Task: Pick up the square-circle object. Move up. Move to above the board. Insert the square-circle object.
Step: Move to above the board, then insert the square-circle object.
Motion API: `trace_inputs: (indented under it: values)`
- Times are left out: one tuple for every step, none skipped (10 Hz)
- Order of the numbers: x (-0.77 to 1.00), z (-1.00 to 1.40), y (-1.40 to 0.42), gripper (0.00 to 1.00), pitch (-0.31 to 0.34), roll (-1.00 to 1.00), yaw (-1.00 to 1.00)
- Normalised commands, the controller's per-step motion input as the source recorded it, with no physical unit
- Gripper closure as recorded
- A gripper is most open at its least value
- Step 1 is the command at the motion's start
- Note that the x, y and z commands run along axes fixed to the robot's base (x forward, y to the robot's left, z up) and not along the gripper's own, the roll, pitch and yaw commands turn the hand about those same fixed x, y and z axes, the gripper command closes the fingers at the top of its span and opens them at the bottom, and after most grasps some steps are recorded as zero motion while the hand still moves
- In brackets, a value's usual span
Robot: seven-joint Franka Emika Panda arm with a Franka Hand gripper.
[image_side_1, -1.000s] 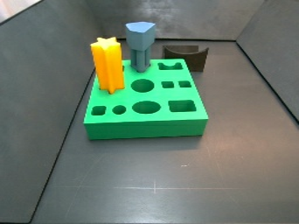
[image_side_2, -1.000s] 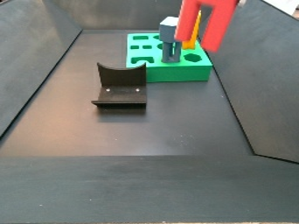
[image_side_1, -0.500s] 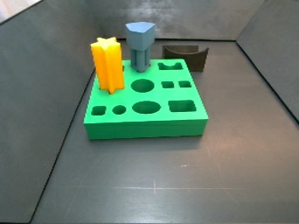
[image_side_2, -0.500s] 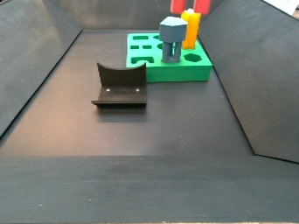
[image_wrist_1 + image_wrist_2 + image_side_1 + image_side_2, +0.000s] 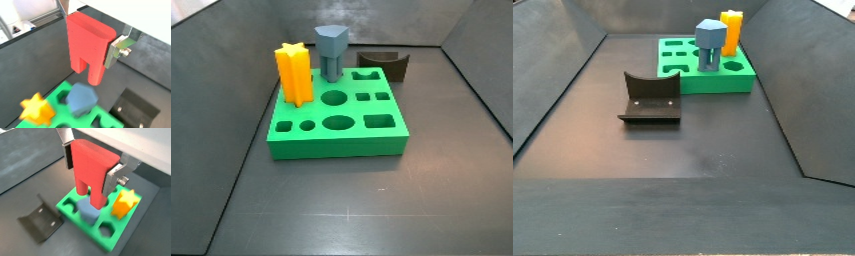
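Note:
My gripper [image 5: 90, 37] is shut on the square-circle object [image 5: 85, 55], a tall red peg with two prongs at its lower end. It also shows in a wrist view [image 5: 90, 178], clamped between the silver fingers [image 5: 112, 178], gripper [image 5: 90, 168]. The peg hangs upright, well above the green board [image 5: 70, 208], over the blue-grey peg's corner. The board shows in both side views [image 5: 338, 145] [image 5: 714, 82]. Neither the gripper nor the red peg shows in the side views.
A yellow star peg [image 5: 294, 72] [image 5: 731, 30] and a blue-grey peg [image 5: 331, 50] [image 5: 711, 42] stand in the board's middle and back rows, respectively. A dark brown holder [image 5: 385, 63] [image 5: 649, 97] sits on the floor beside the board. Dark walls enclose the floor.
The red peg has risen out of the top of a side view, where it showed above the board before. The board and other pegs have not moved.

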Motion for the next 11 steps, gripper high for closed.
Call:
trace_inputs:
  values:
    - [0.15,0.15,-1.00,1.00,0.101,-0.01,0.01]
    - [0.15,0.15,-1.00,1.00,0.107,0.00,0.01]
    - [0.17,0.15,-1.00,1.00,0.123,0.01,0.01]
    - [0.19,0.16,-1.00,1.00,0.143,0.00,0.01]
    - [0.20,0.16,-1.00,1.00,0.143,0.00,0.01]
    - [0.23,0.16,-1.00,1.00,0.135,0.03,0.00]
    - [0.24,0.15,-0.92,1.00,0.128,0.03,0.01]
    - [0.18,0.09,-0.54,1.00,0.131,0.05,0.01]
    - [0.14,0.06,-0.33,1.00,0.119,0.06,0.01]
    - [0.10,0.04,-0.18,1.00,0.097,0.07,0.01]
    - [0.00,0.00,0.00,1.00,-0.007,0.00,0.00]
